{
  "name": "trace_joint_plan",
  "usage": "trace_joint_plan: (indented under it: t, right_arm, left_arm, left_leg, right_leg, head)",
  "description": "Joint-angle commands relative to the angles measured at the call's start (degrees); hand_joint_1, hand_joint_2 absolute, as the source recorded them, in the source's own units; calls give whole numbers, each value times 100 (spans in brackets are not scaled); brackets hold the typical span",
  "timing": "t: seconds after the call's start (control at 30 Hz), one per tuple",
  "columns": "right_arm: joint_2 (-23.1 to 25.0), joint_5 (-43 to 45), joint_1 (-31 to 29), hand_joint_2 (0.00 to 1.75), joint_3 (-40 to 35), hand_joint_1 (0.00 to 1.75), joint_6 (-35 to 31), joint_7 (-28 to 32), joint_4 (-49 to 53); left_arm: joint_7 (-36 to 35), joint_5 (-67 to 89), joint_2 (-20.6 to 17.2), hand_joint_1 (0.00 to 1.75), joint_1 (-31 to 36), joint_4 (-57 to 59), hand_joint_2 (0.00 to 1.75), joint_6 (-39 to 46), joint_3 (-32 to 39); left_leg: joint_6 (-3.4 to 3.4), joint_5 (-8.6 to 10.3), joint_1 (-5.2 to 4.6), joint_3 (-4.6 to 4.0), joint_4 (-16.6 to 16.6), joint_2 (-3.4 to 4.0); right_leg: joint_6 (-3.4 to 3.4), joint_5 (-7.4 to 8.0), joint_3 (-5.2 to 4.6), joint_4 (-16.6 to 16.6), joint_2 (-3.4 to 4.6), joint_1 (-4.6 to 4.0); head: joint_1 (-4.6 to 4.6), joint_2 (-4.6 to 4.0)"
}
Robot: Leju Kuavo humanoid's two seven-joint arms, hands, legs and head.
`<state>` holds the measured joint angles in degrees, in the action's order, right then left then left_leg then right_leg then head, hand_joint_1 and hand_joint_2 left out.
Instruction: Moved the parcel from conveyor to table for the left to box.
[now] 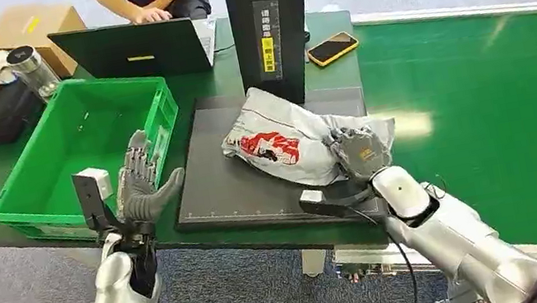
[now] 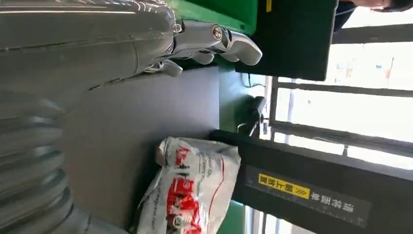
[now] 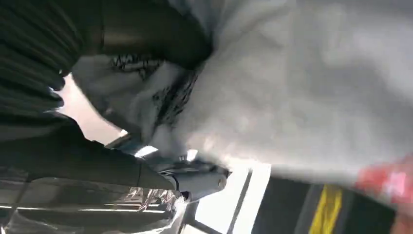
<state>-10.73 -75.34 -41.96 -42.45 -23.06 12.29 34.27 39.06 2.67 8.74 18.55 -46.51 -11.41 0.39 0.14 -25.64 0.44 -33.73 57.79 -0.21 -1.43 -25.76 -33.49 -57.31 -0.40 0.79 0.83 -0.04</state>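
Your right hand (image 1: 360, 154) is nearest the camera and has its fingers wrapped over the near right end of the crumpled white plastic parcel with red print (image 1: 292, 140), which lies on the flat black platform (image 1: 226, 188) on the green table, just in front of the tall black post (image 1: 270, 13). So I'd say the carry is basically done and you're at the set-down (letting go looks like the next thing). After that, your left hand (image 1: 141, 182), fingers spread and holding nothing, has to reach right for the parcel and take it to the green plastic crate (image 1: 33, 180) on its far left side. Heads up: the right wrist view is blurry, so how firmly the fingers clamp is hard to tell.
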Motion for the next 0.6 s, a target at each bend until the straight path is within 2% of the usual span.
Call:
trace_joint_plan:
  t: [0.03, 0.07, 0.13, 0.17, 0.2, 0.23, 0.3, 0.37, 0.4, 0.53, 0.6]
  right_arm:
    - [-176, 202, 309, 0, 159, 0, -1448, 233, 731]
    - [-198, 307, 471, 0, 353, 0, -1694, 336, 1080]
    - [-229, 424, 636, 0, 494, 0, -1694, 464, 1283]
    - [-110, 1407, 922, 0, 955, 0, -1694, 1038, 1643]
    - [44, 2572, 1085, 0, 1288, 0, -1125, 1629, 1886]
    - [31, 2579, 1087, 0, 1296, 0, -1112, 1633, 1911]
    - [4, 3417, 1480, 0, 1667, 0, -686, 1824, 2633]
    - [-17, 3584, 1713, 0, 1887, 0, -547, 1799, 2948]
    - [64, 3992, 1875, 0, 2152, 0, -306, 1758, 3100]
    - [167, 4658, 2145, 0, 2629, 0, 150, 1695, 3230]
    - [275, 5412, 2310, 0, 3004, 0, 711, 1721, 3278]
  left_arm:
    - [-144, -16, -121, 0, 335, 334, 175, -37, -243]
    - [-145, -21, -121, 0, 374, 391, 175, -50, -252]
    - [-139, -24, -116, 0, 378, 410, 175, -43, -254]
    - [-129, -33, -115, 0, 381, 424, 175, -26, -251]
    - [-123, -50, -120, 0, 339, 387, 175, 26, -231]
    - [-119, -55, -129, 0, 325, 382, 175, 17, -228]
    - [-114, -80, -150, 0, 248, 314, 175, -8, -223]
    - [-105, -78, -157, 0, 209, 285, 175, 9, -225]
    - [-98, -88, -158, 0, 166, 239, 175, 26, -214]
    - [-87, -110, -178, 0, 15, 72, 175, 52, -192]
    - [-89, -115, -180, 0, -29, 22, 175, 62, -186]
  left_leg:
    - [-3, -1, 2, 7, -5, -3]
    - [-4, -1, 1, 17, -10, -4]
    - [-4, -1, 2, 13, -7, -5]
    - [-4, 0, 3, 12, -7, -8]
    - [-5, 1, 3, 22, -14, -9]
    - [-3, 0, 3, 12, -7, -9]
    - [-4, -2, 2, 16, -10, 3]
    - [-5, -1, 2, 23, -17, -1]
    - [-4, 0, 3, 12, -11, -6]
    - [-4, -4, 3, 19, -14, 1]
    - [-5, -4, 1, 23, -16, 1]
  right_leg:
    - [7, -2, 8, 4, -2, -3]
    - [10, -4, 17, 8, -2, -2]
    - [10, -4, 13, 6, -4, -3]
    - [9, -4, 14, 7, -7, -4]
    - [12, -4, 23, 13, -8, -4]
    - [9, -5, 13, 6, -8, -4]
    - [10, -3, 13, 7, 5, -3]
    - [12, -4, 23, 13, 1, -4]
    - [8, -3, 14, 8, -5, -4]
    - [10, -5, 19, 10, 2, -3]
    - [12, -5, 22, 11, 3, -2]
  head:
    - [-2, 0]
    - [-2, 0]
    - [-2, 2]
    - [-2, 2]
    - [-2, 2]
    - [-2, 0]
    - [0, 2]
    - [-4, 0]
    - [-2, 2]
    - [0, 0]
    - [-2, 2]
